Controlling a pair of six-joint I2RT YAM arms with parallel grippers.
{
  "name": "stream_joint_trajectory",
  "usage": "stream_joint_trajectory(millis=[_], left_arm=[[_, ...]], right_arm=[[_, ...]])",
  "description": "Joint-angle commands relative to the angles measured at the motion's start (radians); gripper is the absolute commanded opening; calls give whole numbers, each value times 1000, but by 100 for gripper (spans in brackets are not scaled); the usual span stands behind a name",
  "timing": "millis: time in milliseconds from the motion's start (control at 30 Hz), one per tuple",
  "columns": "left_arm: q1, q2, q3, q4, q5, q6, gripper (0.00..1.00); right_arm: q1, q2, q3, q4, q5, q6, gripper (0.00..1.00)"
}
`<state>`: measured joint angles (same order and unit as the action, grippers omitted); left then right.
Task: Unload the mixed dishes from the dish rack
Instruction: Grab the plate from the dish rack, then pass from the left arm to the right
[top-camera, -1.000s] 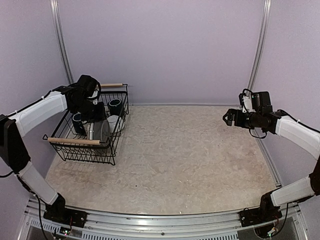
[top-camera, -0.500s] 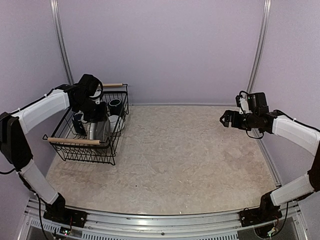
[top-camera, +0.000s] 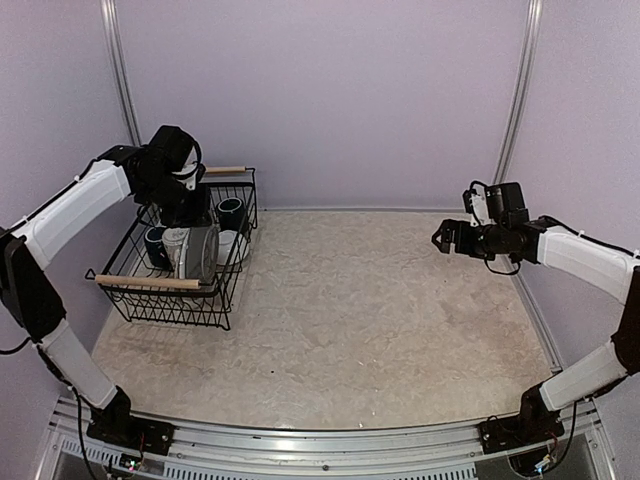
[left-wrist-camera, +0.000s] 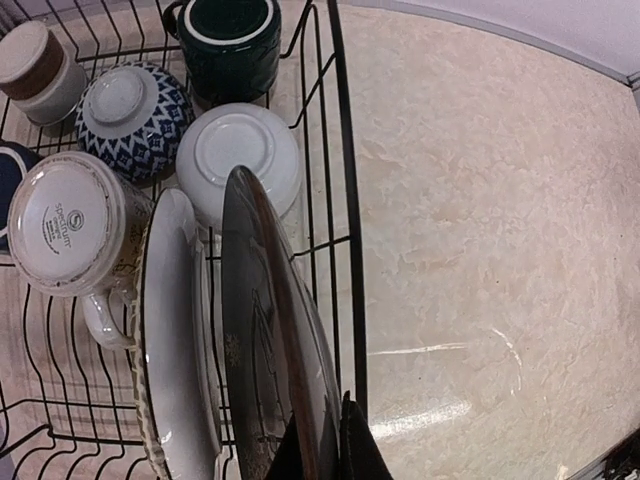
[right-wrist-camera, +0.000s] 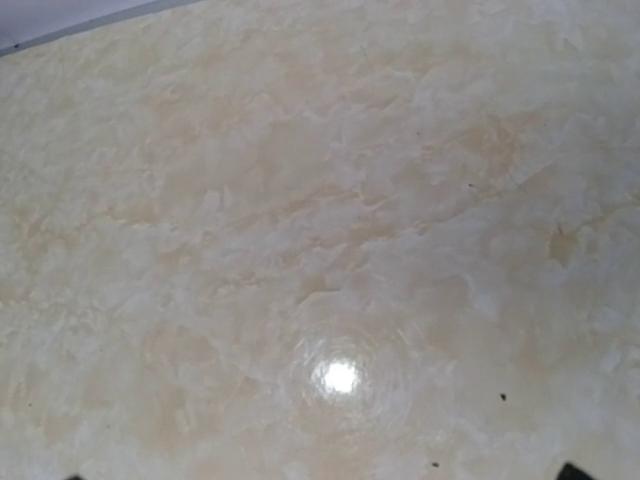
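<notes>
Grey-black and glossy, the dark plate (left-wrist-camera: 265, 330) is right in the left end effector (left-wrist-camera: 322, 452). Both fingers are clamped shut on its near rim. It stands on edge at the right side of the rack (left-wrist-camera: 346, 200), just inside the wire wall. It has a thin brown rim and faint markings on the face that I cannot read.

Just beside it on the left stands a pale plate (left-wrist-camera: 172, 330), also on edge, with a yellowish patterned border low down.

Beyond the plates there is more in the rack:
- a white bowl (left-wrist-camera: 240, 160), upside down
- a blue-and-white patterned bowl (left-wrist-camera: 133, 108), upside down beside it
- a dark green mug (left-wrist-camera: 228, 40) at the far wall
- a small brown-and-white cup (left-wrist-camera: 35, 62) in the far left corner
- a white mug (left-wrist-camera: 68, 225), base towards the camera and handle down, just beside the pale plate

From above, the rack sits at the far left of the bench (top-camera: 380, 310), with a wooden handle (top-camera: 148, 282) on its near side.

Over on the right, the right end effector (top-camera: 441, 240) hangs above bare bench. Its jaws are spread wide, holding nothing, well apart from the rack.
</notes>
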<state>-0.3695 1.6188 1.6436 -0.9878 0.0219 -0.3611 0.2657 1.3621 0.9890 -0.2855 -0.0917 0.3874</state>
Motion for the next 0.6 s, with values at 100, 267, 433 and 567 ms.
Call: stream_joint_trajectory(millis=[100,267,433,567], left_arm=[[-74,-74,133,42,-51,137,0],[-120,-113,76,215,-90,231,0],[-232,-161,-136,597,-167,510,0],[-311,-177,-330,977,-227,807,0]], right_arm=[[23,48,50,-10,30,36,100],[44,119,102,-2,43,88,100],[75,245,234,20,3,192,100],[108,361,367,37,-66,269,100]])
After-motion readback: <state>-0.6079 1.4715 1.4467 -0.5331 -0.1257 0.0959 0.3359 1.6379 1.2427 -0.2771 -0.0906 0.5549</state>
